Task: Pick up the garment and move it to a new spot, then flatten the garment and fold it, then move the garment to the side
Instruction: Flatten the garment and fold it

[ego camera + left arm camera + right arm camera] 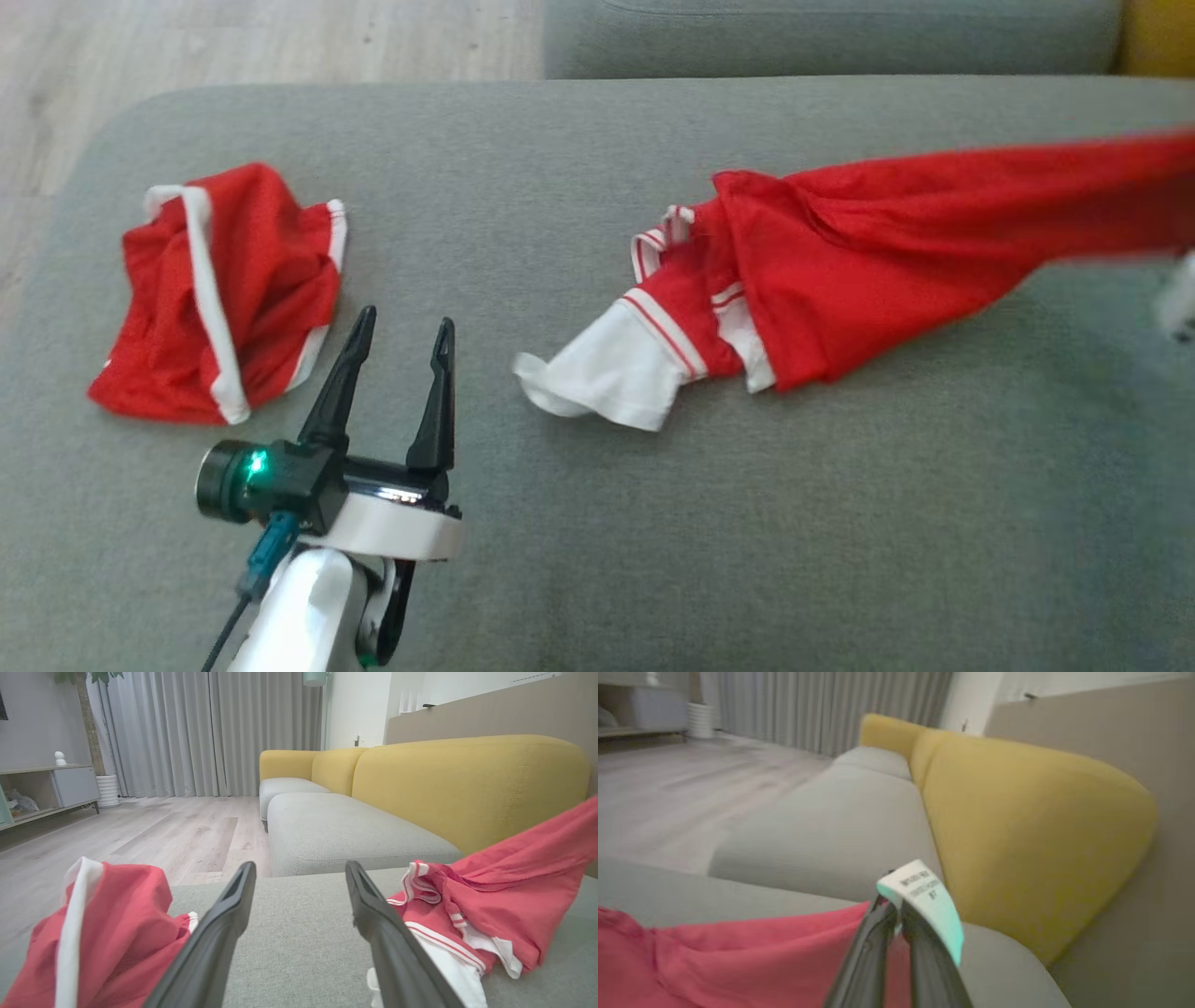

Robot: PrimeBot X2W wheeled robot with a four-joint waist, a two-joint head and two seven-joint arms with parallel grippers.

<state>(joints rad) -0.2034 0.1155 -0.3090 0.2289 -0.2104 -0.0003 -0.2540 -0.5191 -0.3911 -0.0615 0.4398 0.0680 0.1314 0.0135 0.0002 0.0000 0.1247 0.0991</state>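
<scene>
The only writing I can find is on a small white tag (924, 900) at the edge of the red garment (738, 961). It stands up right at the closed tips of my right gripper (895, 907) and carries three short lines of dark print. The print is too blurred to read - I cannot make out one letter or number for certain.

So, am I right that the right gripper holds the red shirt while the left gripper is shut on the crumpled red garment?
Not quite: the left gripper is open and holds nothing, over the grey cushion between the crumpled red garment and the red shirt, as the head view shows. The right gripper does hold the shirt.
</scene>
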